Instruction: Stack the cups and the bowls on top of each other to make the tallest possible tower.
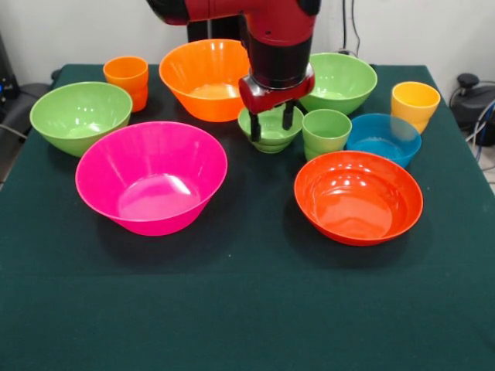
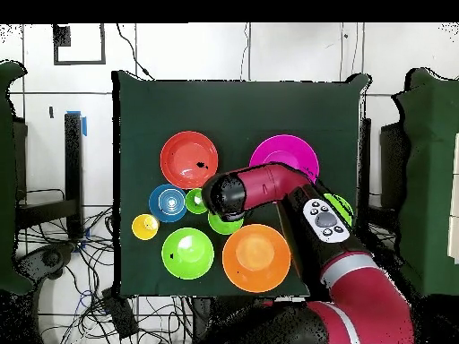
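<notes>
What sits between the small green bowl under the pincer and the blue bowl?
Front view: the green cup stands between the small green bowl and the blue bowl, its right side overlapping the blue bowl's rim. The pincer straddles the small bowl's rim.

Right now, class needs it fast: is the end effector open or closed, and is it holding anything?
End effector: open, fingers straddling the rim of the small green bowl, not holding it yet.

Pink bowl (image 1: 151, 178), dark-green tablecloth (image 1: 247, 309)
</notes>
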Motion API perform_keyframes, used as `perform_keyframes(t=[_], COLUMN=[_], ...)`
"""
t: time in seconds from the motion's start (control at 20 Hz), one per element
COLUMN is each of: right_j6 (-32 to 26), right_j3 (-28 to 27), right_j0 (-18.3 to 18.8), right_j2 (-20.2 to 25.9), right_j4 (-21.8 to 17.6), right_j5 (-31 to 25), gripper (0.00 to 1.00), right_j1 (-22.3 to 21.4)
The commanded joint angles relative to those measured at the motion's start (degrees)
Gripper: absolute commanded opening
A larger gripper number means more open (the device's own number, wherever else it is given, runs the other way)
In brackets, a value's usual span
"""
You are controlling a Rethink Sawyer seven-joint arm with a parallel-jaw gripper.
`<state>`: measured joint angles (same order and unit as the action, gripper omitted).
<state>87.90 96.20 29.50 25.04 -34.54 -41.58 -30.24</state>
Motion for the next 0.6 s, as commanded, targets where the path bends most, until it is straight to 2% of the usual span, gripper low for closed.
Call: perform_keyframes(t=[0.05,0.3,0.6], right_j6=[-14.7,-15.4,-16.3], right_j3=[-5.0,-5.3,-6.9], right_j0=[1.2,1.5,2.2], right_j2=[2.8,3.9,4.4], right_j4=[-5.4,-4.9,-5.4], right_j5=[-4.8,-6.9,-7.7], gripper=[1.0,1.0,1.0], right_j1=[0.0,-0.8,0.6])
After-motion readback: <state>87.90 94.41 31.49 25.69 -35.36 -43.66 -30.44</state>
